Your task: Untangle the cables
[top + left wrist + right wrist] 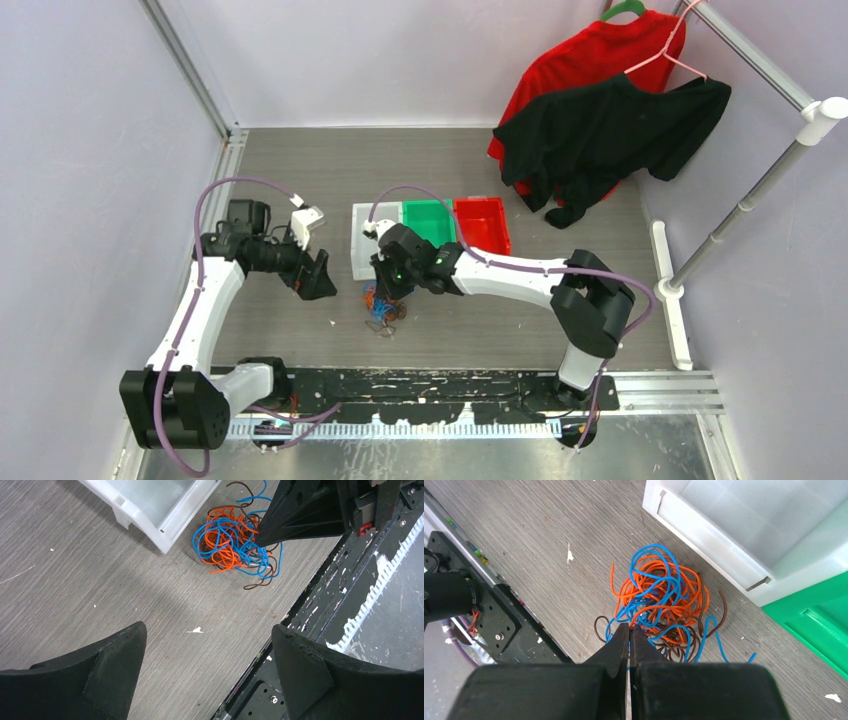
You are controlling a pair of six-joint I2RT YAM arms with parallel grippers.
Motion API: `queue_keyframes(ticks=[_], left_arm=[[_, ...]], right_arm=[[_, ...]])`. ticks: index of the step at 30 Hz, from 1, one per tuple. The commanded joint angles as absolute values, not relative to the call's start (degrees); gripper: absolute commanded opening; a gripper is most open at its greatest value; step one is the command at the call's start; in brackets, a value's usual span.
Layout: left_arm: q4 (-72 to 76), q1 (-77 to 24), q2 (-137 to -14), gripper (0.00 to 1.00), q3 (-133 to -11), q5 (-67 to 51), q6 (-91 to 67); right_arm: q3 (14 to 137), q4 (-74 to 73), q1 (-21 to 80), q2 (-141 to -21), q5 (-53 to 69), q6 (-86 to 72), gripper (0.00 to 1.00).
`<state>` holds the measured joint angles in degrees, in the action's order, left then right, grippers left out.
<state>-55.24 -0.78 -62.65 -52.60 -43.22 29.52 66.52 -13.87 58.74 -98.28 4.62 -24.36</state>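
1. Jaws of the right gripper (629, 628) stand pressed together, tip to tip, with no gap that we can see between them.
2. We see these tips set at the near edge of the cables (659, 597). A blue strand runs up to the tips, but we cannot tell whether any strand is pinched between them.
3. We find the cables as one tangled heap of blue, orange and dark brown loops. It lies on the table (549, 525) directly ahead of the closed jaws.
4. Beyond the heap from those jaws we note a white bin (704, 527), its near wall just beside the outermost loops. A green bin (819, 625) adjoins it, ahead and to the right of the jaws.
5. Jaws of the left gripper (207, 628) stand wide apart, and we see only bare table between them.
6. From the left jaws, the cables (227, 542) lie ahead and slightly to the right, well clear of both fingers. The right gripper's dark fingers (300, 515) reach the heap from the right in this view.
7. In the overhead view we place the left gripper (318, 280) to the left of the heap (381, 310), apart from it. The right gripper (388, 283) is at the heap's far edge.
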Motion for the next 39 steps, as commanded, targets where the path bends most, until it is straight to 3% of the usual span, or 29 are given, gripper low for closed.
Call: queue_keyframes(ticks=[1,4,6,8,9,12,14,21,37,39], left_arm=[[-56.5,-1.6,-62.7,0.94,-54.0,-47.0,32.3],[-56.6,-2.8,-63.3,0.92,-54.0,-47.2,33.1],[-56.6,-4.0,-63.4,0.92,-53.8,-47.0,33.9],[-56.5,-5.7,-63.4,0.91,-53.5,-46.0,34.3],[-56.4,-6.8,-63.4,0.91,-53.4,-45.2,34.6],[-56.2,-9.5,-63.5,0.91,-53.2,-42.5,35.1],[-56.0,-10.0,-63.7,0.9,-53.0,-41.8,35.5],[-56.5,-10.0,-64.4,0.89,-53.3,-41.4,36.4],[-59.1,-10.0,-61.9,0.89,-53.6,-39.8,37.1],[-59.2,-10.0,-61.9,0.89,-53.6,-39.6,37.1]], right_arm=[[65.8,-10.9,58.9,-93.7,8.3,-26.1,0.01],[64.9,-10.7,58.8,-90.3,10.0,-27.4,0.02],[63.8,-11.1,58.7,-87.9,9.7,-28.0,0.08],[62.3,-11.5,57.7,-85.8,9.6,-28.8,0.44],[61.4,-11.9,57.1,-84.8,9.4,-28.9,0.54],[58.7,-13.8,56.6,-82.6,6.7,-28.5,0.69],[57.9,-16.0,56.6,-82.0,5.2,-28.4,0.73],[53.7,-15.9,61.2,-80.6,3.2,-28.0,0.69],[59.8,-11.2,63.5,-91.8,-0.1,-29.8,0.42],[60.4,-10.5,63.4,-92.5,-0.3,-30.1,0.35]])
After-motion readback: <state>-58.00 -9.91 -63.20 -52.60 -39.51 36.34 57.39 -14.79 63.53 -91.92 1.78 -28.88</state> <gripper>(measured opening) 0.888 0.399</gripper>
